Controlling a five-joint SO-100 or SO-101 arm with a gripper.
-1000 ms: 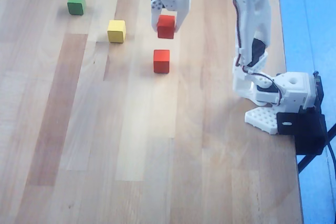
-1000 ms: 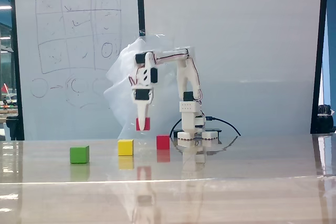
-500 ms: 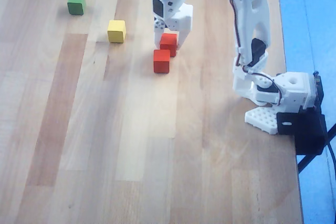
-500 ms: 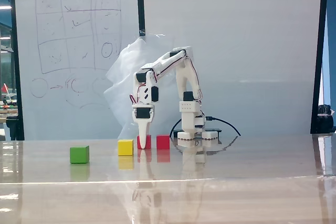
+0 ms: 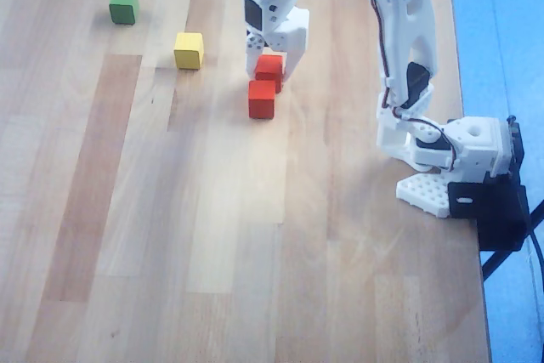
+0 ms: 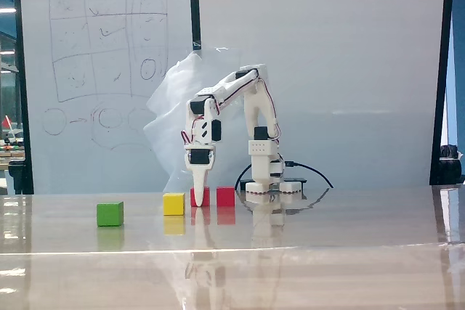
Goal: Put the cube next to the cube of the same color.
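Note:
A red-orange cube [image 5: 269,68] [image 6: 205,195] sits on the wooden table with my gripper [image 5: 270,69] [image 6: 198,200] pointing straight down and shut around it. The cube of the same color [image 5: 262,99] [image 6: 226,196] lies just in front of it in the overhead view, with only a sliver of a gap between the two. In the fixed view they stand side by side, the held one to the left. One finger [image 6: 198,183] hides part of the held cube there.
A yellow cube [image 5: 189,50] [image 6: 174,204] lies left of the red pair. A green cube [image 5: 123,6] [image 6: 110,213] lies farther left. The arm's base [image 5: 459,159] is clamped at the table's right edge, beside blue floor.
The gripper came down with the red-orange cube from above the table and set it on the surface beside its twin. In the last half second it barely moved.

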